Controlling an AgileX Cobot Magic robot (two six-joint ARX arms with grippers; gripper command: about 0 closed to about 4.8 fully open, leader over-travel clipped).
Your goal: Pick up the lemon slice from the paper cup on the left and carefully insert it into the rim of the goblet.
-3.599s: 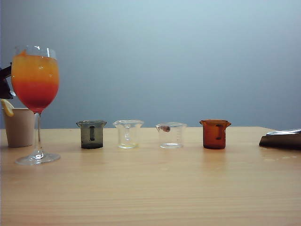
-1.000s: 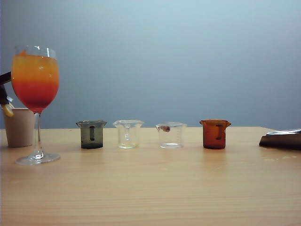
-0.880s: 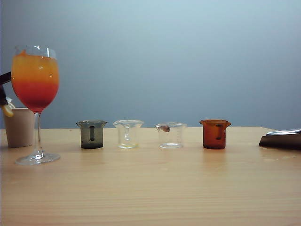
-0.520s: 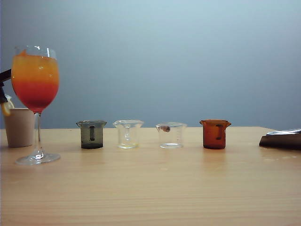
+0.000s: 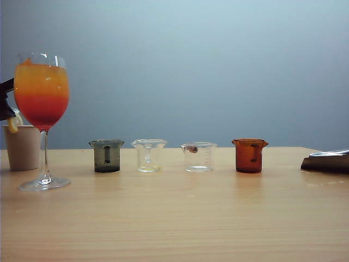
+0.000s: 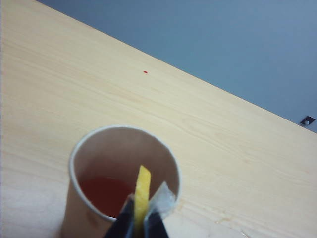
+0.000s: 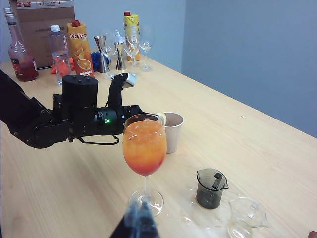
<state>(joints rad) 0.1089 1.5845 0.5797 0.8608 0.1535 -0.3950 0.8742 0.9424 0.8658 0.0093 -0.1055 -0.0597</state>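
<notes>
Tabletop: four beakers, one goblet.

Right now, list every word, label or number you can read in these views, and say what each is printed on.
"Malee": orange juice carton, far end of the table.
Yellow carton: print too small to read.
Cardboard box: strip of label text, blurred.
Dark bottle: label unreadable.
Clear beaker: graduation marks, illegible.

Goblet: clear glass, drink orange over red. Paper cup: beige, white rim, reddish inside. Lemon slice: yellow. Left gripper: black; right gripper: dark, blurred. Surface: pale wood grain. Beakers: 1 smoky grey, 1 amber, 2 clear.
</notes>
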